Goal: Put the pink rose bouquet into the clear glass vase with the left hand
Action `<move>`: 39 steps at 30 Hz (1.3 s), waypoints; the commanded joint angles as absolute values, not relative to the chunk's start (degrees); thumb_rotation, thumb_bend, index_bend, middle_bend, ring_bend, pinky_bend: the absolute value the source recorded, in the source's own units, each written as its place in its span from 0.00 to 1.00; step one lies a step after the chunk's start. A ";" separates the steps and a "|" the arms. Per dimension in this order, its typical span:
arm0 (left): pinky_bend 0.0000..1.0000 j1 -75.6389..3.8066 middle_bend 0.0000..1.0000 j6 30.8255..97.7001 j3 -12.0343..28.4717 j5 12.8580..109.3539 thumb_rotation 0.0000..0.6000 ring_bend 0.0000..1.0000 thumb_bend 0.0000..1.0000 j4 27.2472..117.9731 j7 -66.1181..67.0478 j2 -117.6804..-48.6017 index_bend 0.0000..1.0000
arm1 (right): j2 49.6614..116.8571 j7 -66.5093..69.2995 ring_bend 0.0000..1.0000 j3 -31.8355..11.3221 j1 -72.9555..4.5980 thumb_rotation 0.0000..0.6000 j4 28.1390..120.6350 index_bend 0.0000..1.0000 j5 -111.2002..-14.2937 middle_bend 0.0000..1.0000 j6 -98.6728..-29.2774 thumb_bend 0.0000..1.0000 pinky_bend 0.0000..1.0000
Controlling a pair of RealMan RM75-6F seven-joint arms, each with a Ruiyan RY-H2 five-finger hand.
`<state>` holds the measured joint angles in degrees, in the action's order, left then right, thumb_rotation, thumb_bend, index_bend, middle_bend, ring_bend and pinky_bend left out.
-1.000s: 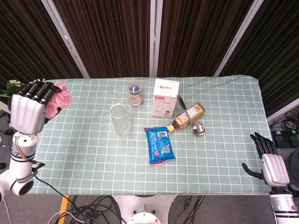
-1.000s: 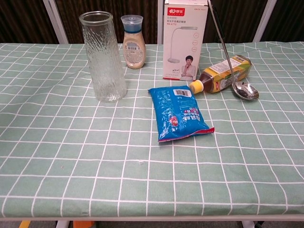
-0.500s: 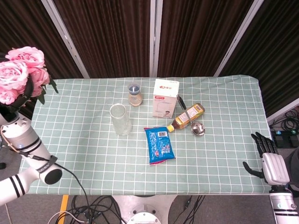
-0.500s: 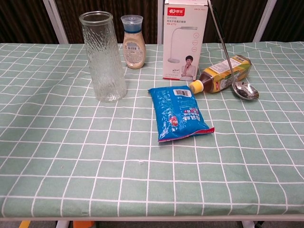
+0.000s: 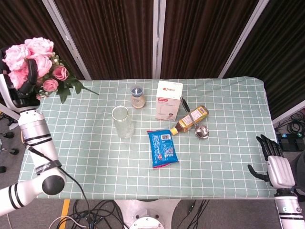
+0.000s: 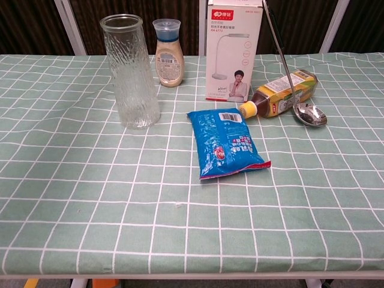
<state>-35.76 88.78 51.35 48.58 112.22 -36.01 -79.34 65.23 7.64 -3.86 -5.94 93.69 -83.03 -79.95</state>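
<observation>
The pink rose bouquet (image 5: 35, 59), with green leaves, is held high above the table's far left corner, heads up. My left hand (image 5: 23, 90) grips its stems, its fingers wrapped around them; the stems below the hand are hidden. The clear glass vase (image 5: 123, 122) stands upright and empty left of the table's middle, well to the right of the bouquet and below it. In the chest view the vase (image 6: 130, 72) shows but neither hand does. My right hand (image 5: 275, 167) hangs off the table's front right corner, fingers apart and holding nothing.
Behind the vase stands a small capped bottle (image 5: 137, 96). A white box (image 5: 169, 100), a lying tea bottle (image 5: 190, 119) and a metal ladle (image 5: 202, 130) sit to the right. A blue snack bag (image 5: 162, 148) lies flat on the checked green tablecloth (image 5: 95, 157).
My left hand has lifted the bouquet higher in the air at the table's left edge and turned it. The right hand and table objects stayed put.
</observation>
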 commanded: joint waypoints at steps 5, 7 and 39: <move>0.60 -34.19 0.45 84.64 50.98 45.72 1.00 0.43 0.31 112.73 -38.86 -80.30 0.46 | 65.80 7.96 0.00 -3.79 -6.17 1.00 93.09 0.00 -82.72 0.00 -79.28 0.19 0.00; 0.60 -34.11 0.45 83.52 50.21 45.51 1.00 0.43 0.31 112.76 -38.98 -80.70 0.46 | 66.05 7.91 0.00 -3.72 -6.30 1.00 92.85 0.00 -82.58 0.00 -78.88 0.20 0.00; 0.59 -38.88 0.44 80.47 33.30 60.61 1.00 0.41 0.32 94.01 -36.14 -97.52 0.47 | 67.15 8.92 0.00 -3.69 -6.52 1.00 90.68 0.00 -81.57 0.00 -77.67 0.19 0.00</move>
<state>-38.80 80.66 33.50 60.36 94.30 -36.25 -97.22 67.14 8.94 -3.69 -6.52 90.69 -81.57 -77.68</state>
